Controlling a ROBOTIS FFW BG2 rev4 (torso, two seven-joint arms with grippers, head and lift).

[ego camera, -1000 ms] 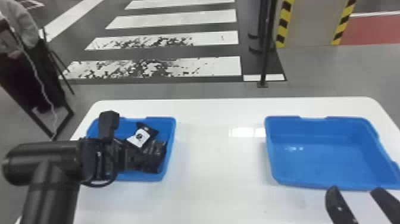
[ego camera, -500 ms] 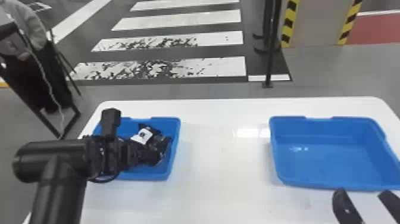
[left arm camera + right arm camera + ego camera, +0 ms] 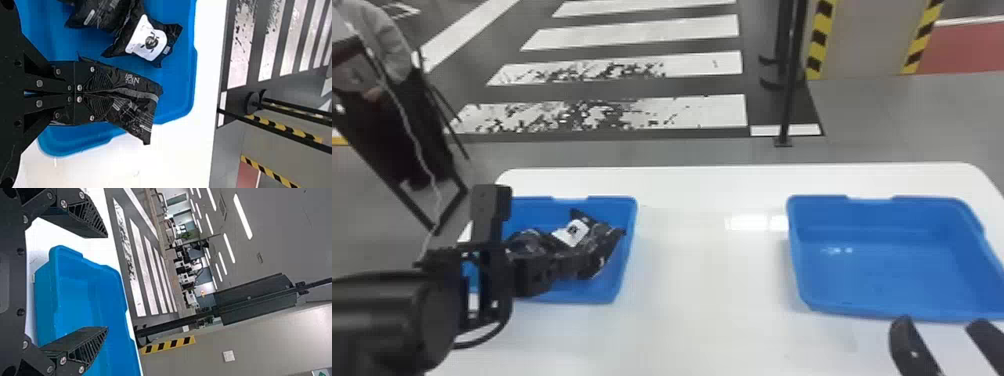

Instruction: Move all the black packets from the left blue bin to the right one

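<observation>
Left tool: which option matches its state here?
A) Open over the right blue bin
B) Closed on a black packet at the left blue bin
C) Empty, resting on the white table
B: the left wrist view shows the left tool closed on a black packet that sticks out past its tips, with the left blue bin behind.

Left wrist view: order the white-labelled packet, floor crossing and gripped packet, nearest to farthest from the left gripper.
1. Gripped packet, between the left gripper's fingers.
2. White-labelled packet, inside the left bin.
3. Floor crossing, beyond the table.
</observation>
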